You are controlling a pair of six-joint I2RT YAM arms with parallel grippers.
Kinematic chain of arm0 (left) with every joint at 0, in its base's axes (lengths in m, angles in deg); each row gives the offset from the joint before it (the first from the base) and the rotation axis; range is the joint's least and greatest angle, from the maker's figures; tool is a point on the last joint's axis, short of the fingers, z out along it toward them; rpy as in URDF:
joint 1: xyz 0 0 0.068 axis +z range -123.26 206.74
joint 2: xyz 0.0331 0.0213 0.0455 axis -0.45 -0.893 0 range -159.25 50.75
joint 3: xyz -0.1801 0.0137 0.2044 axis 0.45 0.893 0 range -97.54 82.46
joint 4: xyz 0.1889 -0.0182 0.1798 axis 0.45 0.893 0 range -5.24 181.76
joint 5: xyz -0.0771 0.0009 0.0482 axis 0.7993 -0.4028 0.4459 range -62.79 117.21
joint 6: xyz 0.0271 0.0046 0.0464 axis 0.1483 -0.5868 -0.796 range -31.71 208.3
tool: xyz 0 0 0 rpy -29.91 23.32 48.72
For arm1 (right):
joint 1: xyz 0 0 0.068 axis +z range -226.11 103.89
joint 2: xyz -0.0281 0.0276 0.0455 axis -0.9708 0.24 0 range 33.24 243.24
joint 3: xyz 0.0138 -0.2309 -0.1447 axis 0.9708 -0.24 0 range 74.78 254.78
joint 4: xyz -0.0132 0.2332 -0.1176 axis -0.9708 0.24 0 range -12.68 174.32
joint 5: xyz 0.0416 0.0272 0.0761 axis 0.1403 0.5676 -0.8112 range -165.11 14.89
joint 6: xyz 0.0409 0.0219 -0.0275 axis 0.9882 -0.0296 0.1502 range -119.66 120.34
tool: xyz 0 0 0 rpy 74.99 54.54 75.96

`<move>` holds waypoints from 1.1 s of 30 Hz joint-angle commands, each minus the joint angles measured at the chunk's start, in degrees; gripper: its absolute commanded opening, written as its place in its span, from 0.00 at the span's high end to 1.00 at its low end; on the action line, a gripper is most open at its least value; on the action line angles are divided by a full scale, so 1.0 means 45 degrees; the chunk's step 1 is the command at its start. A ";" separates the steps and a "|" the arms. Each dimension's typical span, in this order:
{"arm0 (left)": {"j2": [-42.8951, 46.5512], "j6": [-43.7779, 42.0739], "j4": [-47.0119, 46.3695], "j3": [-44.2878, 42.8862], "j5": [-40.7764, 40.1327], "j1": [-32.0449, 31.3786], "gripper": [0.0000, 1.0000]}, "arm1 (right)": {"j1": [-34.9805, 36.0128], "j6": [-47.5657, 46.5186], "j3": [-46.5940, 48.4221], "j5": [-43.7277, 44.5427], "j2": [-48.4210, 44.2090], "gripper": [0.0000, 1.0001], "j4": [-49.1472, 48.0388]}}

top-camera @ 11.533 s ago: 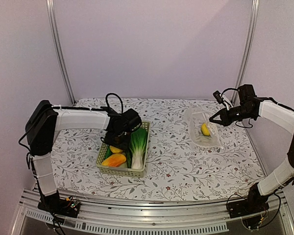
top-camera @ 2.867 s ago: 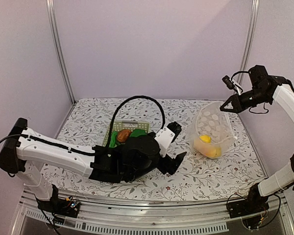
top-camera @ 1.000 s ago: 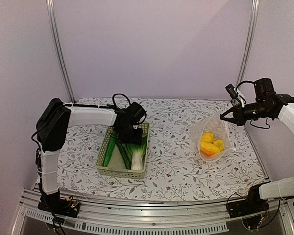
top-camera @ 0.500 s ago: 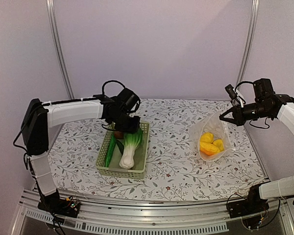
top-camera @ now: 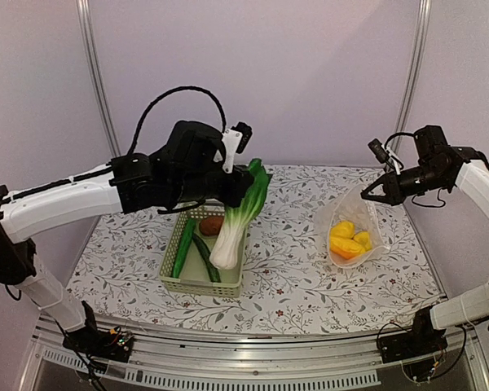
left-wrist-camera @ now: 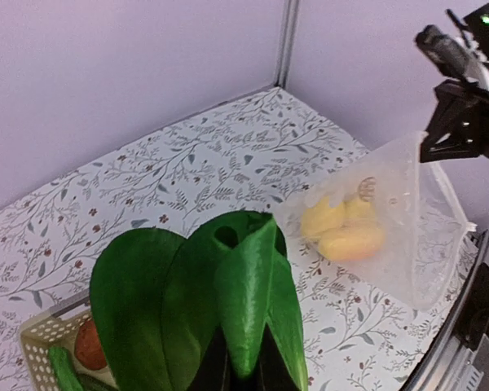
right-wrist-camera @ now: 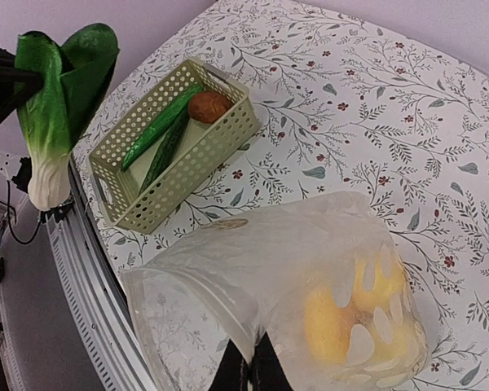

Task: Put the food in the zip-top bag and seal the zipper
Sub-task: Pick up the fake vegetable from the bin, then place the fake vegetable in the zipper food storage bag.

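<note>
Half a second ago the toy bok choy with its white stem and dark green leaves (top-camera: 238,218) lay in the pale green lattice plastic basket (top-camera: 202,284). Now it hangs upright, stem down, over the basket's right half, its white end low by the right wall. The left pincer (left-wrist-camera: 238,371), spread a second ago, is now pressed together on the leaf tops, so the pick looks done. In my judgement the carry to the bag comes next. The left arm reaches from the near left corner up and across, with its wrist raised high above the far end of the basket. Still in the basket are two long green pieces (top-camera: 185,247) along the left side and a round reddish-brown piece (top-camera: 211,225) at the far end. These remain to be moved after this one. Across a bare stretch of the floral-print table (top-camera: 285,277), well apart to the right, stands the clear plastic zip-top bag with white dots (top-camera: 368,218). It holds yellow and orange toy pieces (top-camera: 348,239) at its bottom, as it did a second ago. Its mouth faces right and its whitish zipper strip (right-wrist-camera: 179,285) is unsealed. The right pincer (top-camera: 368,194) pinches the bag's upper edge and holds it lifted, the right arm bent in from the far right, little changed.
</note>
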 commanded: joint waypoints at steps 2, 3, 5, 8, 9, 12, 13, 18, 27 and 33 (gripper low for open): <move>0.1309 -0.3290 -0.4858 0.1127 -0.0910 -0.2317 1.00 | 0.0381 -0.0207 0.0880 -0.0417 0.0179 1.00 0.1065; 0.1393 -0.3840 -0.5892 0.1327 -0.0983 -0.2715 1.00 | 0.0461 -0.0239 0.0990 -0.0484 0.0202 1.00 0.1242; 0.1406 -0.4958 -0.7368 0.1615 -0.1085 -0.3532 1.00 | 0.0567 -0.0302 0.1131 -0.0627 0.0234 1.00 0.1464; 0.1128 -0.6446 -0.9822 0.2045 -0.0760 -0.4547 1.00 | 0.0755 -0.0383 0.1255 -0.0766 0.0249 1.00 0.1721; 0.0921 -0.6805 -1.0492 0.2098 -0.0606 -0.4832 1.00 | 0.0798 -0.0415 0.1281 -0.0789 0.0249 1.00 0.1794; 0.0012 -0.8004 -1.1768 0.1716 -0.0283 -0.5602 1.00 | 0.1001 -0.0485 0.1355 -0.0900 0.0212 1.00 0.2064; -0.0327 -0.8560 -1.2147 0.1515 -0.0277 -0.5830 1.00 | 0.1046 -0.0513 0.1365 -0.0957 0.0210 1.00 0.2133; -0.2055 -1.1092 -1.4800 0.0767 -0.0187 -0.6573 1.00 | 0.1216 -0.0646 0.1214 -0.1301 0.0106 1.00 0.2394; -0.5335 -1.3033 -1.5056 -0.2401 0.1103 -0.6436 1.00 | 0.1380 -0.0709 0.0941 -0.1495 -0.0052 1.00 0.2479; -0.6533 -1.3453 -1.6257 -0.2500 0.1751 -0.5729 1.00 | 0.1406 -0.1135 0.1181 -0.1943 -0.0103 1.00 0.3249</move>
